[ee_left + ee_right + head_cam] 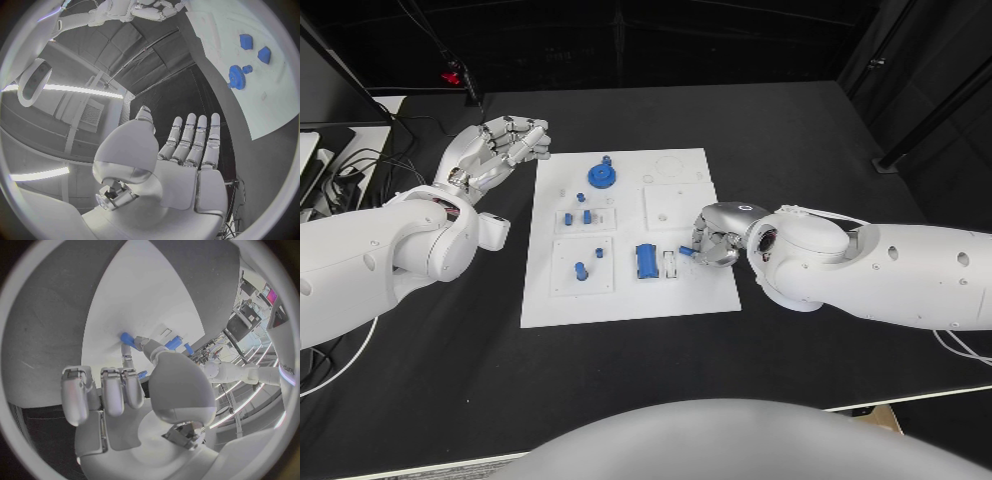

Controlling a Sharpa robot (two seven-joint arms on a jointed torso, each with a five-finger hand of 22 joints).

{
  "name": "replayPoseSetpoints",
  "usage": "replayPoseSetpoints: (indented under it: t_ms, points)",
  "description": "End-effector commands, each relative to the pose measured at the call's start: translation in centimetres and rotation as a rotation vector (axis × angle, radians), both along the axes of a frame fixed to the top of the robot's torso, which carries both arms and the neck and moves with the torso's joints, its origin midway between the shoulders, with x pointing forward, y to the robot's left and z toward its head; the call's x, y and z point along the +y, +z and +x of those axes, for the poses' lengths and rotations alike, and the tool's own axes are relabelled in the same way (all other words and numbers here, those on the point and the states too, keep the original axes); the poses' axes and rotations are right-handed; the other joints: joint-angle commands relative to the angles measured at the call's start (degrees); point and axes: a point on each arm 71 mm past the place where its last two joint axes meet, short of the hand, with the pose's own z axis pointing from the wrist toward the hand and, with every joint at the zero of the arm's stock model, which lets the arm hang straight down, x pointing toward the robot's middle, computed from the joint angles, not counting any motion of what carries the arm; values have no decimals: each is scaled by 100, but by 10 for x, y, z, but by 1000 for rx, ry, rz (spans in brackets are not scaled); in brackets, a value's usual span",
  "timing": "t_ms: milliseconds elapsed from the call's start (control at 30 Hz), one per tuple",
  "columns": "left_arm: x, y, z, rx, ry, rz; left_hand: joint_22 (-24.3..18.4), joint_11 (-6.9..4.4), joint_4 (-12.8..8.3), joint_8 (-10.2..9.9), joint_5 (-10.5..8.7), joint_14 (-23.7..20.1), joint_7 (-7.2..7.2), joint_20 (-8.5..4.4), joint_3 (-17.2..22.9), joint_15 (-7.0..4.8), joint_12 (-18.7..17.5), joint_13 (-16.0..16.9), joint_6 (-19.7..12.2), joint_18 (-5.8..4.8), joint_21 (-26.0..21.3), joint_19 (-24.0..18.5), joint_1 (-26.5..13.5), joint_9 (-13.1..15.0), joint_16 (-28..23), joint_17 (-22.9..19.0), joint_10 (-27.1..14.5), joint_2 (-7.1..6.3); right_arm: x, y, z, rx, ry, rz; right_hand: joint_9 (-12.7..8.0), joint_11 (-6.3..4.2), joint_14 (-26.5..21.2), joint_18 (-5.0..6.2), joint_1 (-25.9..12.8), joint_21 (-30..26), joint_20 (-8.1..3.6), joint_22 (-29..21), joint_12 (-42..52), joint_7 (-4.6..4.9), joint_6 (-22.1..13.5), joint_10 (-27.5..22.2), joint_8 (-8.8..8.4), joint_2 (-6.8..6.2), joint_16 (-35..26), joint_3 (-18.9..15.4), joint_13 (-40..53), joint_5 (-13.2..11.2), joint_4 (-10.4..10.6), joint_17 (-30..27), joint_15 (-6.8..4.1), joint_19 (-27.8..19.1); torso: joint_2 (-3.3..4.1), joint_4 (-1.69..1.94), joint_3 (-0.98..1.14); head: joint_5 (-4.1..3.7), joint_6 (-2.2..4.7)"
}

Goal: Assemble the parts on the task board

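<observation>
The task board (629, 300) is lying flat in the middle of the black tabletop (776, 130), with both arms reaching in from opposite sides. The right robot hand (715, 240) is bending over the board's right half, its fingers curled inward, and is pinching a small blue part (687, 251) between thumb and fingertip. The right wrist view is showing the same small piece at the fingertip (128, 340), tilted and close to the white surface, apparently so it can be steered toward a seat near the blue rectangular block (646, 261); which seat is intended cannot be told. The left robot hand (495, 152) is hovering over bare tabletop just beside the board's far left corner, fingers open but close together and holding nothing, probably parked clear so that the working hand has room. Near that corner a blue gear (602, 176) is sitting on the board, also appearing in the left wrist view (236, 76). Several small blue pegs (577, 217) are standing in the left-hand plates, well apart from the held piece. Judging by the loose pieces, the assembly is only partly complete.
</observation>
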Motion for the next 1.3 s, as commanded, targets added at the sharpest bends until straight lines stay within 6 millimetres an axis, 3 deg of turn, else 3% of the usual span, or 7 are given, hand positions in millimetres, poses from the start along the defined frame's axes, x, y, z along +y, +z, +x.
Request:
replayPoseSetpoints:
  t_ms: [33, 433, 733, 1300]
  points:
    - [-1, 1, 0, -2, -8, -7, -5, 7, -10, 32, 24, 12, 739, -13, -37, 0, 34, -3, -36, -25, 35, -10, 0, -8, 27, -5, 34, 53, -2, -2, -2, 69, -41, 143, 1, -27, 597, -43, 19, 19, 2, 1509, 14, -1, 68, 607, -36, -2, 14, -17, 1506, -16, -38, 1509, -7, 587, 1, 0, 0, 5, 0]
    - [-1, 1, 0, -2, -8, -7, -5, 7, -10, 32, 24, 12, 739, -13, -37, 0, 34, -3, -36, -25, 35, -10, 0, -8, 27, -5, 34, 53, -17, -5, 1, 139, -123, 280, -6, -17, 597, -43, 23, 19, 5, 1509, 14, 14, 157, 607, -102, 13, 14, -55, 1506, 37, -40, 1509, 0, 587, 1, 3, -2, 21, 0]
    - [-1, 1, 0, -1, -8, -6, -5, 7, -10, 32, 24, 12, 739, -13, -37, 0, 34, -3, -36, -25, 35, -10, 0, -8, 27, -5, 34, 53, -25, -8, 3, 186, -173, 385, -9, -16, 597, -43, 36, 19, 6, 1509, 14, 12, 198, 607, -138, 24, 14, -80, 1506, 72, -44, 1509, 0, 587, 0, -1, 2, 82, 0]
    - [0, 1, 1, 0, -6, -5, -5, 7, -10, 32, 24, 12, 739, -13, -37, 0, 34, -3, -36, -25, 35, -10, 0, -8, 27, -5, 34, 53, -34, -15, -2, 393, -295, 630, -27, -8, 597, -43, 39, 19, 7, 1509, 14, 25, 238, 607, -275, 53, 14, -179, 1506, 192, -34, 1509, 1, 587, -2, -2, 0, 67, 0]
